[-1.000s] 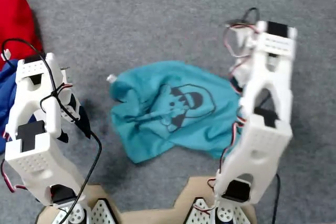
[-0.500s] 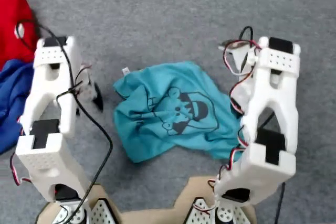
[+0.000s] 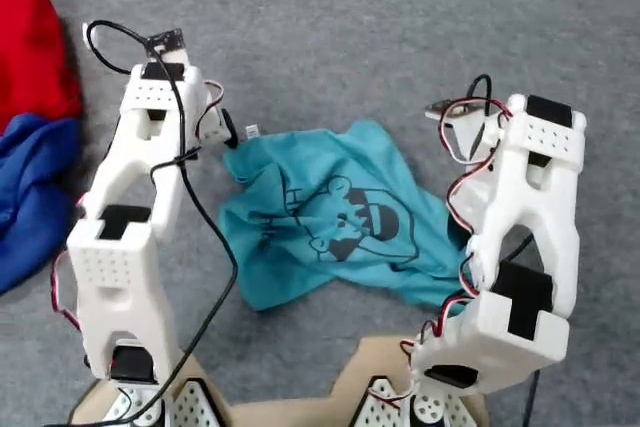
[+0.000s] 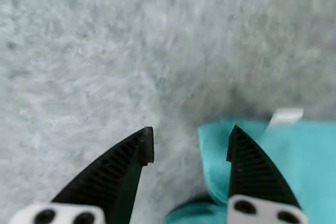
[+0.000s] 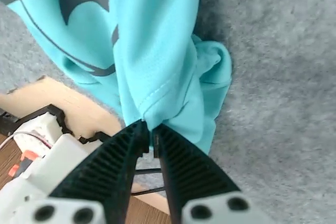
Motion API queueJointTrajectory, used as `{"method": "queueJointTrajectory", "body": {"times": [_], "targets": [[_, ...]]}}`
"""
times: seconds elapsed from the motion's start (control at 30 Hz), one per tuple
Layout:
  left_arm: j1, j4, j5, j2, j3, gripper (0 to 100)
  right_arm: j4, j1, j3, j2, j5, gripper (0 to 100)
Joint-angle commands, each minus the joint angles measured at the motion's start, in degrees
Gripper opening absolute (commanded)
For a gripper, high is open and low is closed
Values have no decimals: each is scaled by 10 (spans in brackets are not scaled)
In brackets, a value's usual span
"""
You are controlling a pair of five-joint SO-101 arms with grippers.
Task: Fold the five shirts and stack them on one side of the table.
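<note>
Shirt (image 3: 330, 217) of teal knit, rumpled on grey felt (image 3: 330, 37). Right gripper (image 5: 149, 129) clamped on its bunched hem; left gripper (image 4: 191, 142) splayed beside its tagged corner.

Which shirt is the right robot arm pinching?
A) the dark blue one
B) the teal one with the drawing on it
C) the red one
B: the right jaws are shut on a bunched fold of the teal shirt, while the red shirt and the blue shirt lie off on the left arm's side.
</note>
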Motion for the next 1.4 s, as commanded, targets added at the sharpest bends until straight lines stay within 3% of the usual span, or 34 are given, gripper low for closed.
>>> {"method": "queueJointTrajectory", "body": {"times": [0.0, 0.2, 0.53, 0.8, 1.0, 1.37], "targets": [[5, 30, 52, 27, -88, 240, -11, 7, 1, -29, 7, 8], [8, 95, 102, 96, -188, 240, -20, 7, 1, -29, 8, 8], [64, 216, 106, 175, -303, 237, -23, 5, 1, -29, 8, 8], [69, 223, 107, 236, -352, 218, -23, 4, 1, -29, 8, 8], [70, 222, 105, 259, -378, 25, -23, 4, 1, -28, 8, 8], [66, 240, 106, 257, -455, 19, -32, 4, 1, -28, 8, 8]]}}
